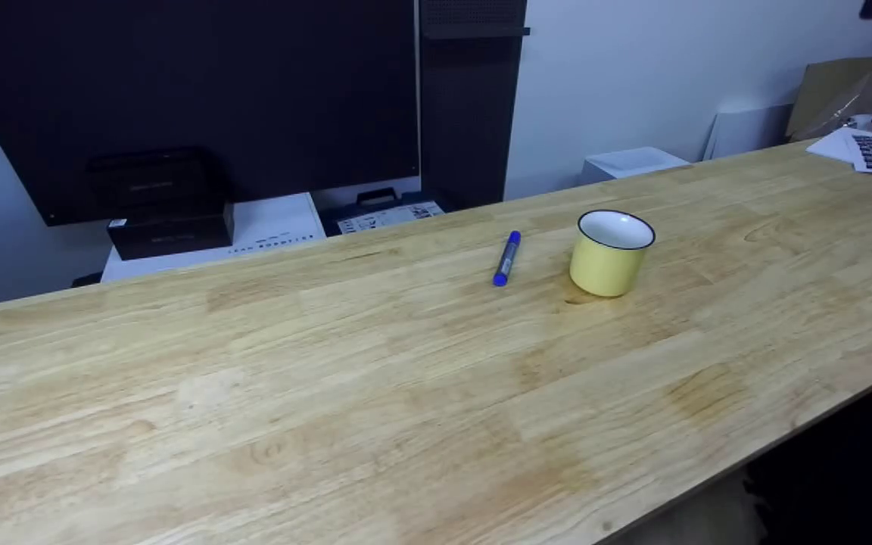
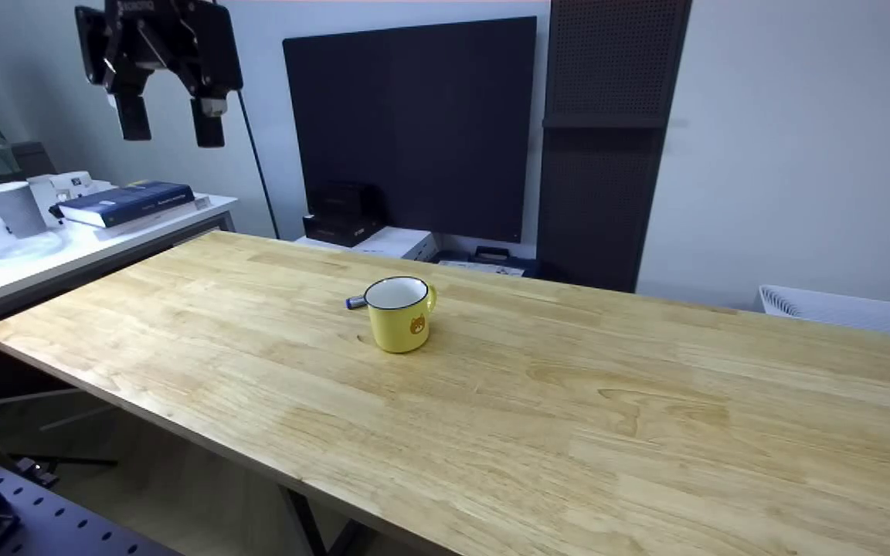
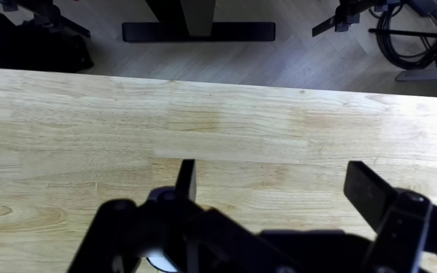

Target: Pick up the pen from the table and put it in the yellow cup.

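On table (image 1: 345, 393), pen (image 1: 507, 259), yellow cup (image 1: 608, 263) nearby

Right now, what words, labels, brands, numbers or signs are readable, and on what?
"ROBOTIQ", faint: housing above the fingers.
"LEAN ROBOTI", ending blurred: white box.
Too small or blurred to read: any print on pen, black box, case label, book.
Cup: animal-face picture, no readable text.
No number readable.

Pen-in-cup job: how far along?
Done: no step visible; the pen lies on the table, beside the yellow cup. In hand: nothing; the gripper hangs open and empty, clear of both. Left: all of it, grasping, lifting and placing the pen.
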`<act>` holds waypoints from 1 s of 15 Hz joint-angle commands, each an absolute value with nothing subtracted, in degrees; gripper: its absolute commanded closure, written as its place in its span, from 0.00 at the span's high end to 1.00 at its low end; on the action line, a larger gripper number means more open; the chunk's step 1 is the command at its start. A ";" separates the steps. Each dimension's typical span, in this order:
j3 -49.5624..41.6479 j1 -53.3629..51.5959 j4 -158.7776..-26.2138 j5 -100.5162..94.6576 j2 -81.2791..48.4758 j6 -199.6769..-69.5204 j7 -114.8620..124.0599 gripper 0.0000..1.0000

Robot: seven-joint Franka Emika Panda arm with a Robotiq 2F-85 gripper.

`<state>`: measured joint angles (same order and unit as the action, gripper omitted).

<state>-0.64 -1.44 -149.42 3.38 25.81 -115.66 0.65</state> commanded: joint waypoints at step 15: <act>-5.77 8.14 -136.81 -2.31 -4.27 -151.86 17.12 1.00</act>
<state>-4.45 9.42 -136.91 -2.60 -4.26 -151.99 17.41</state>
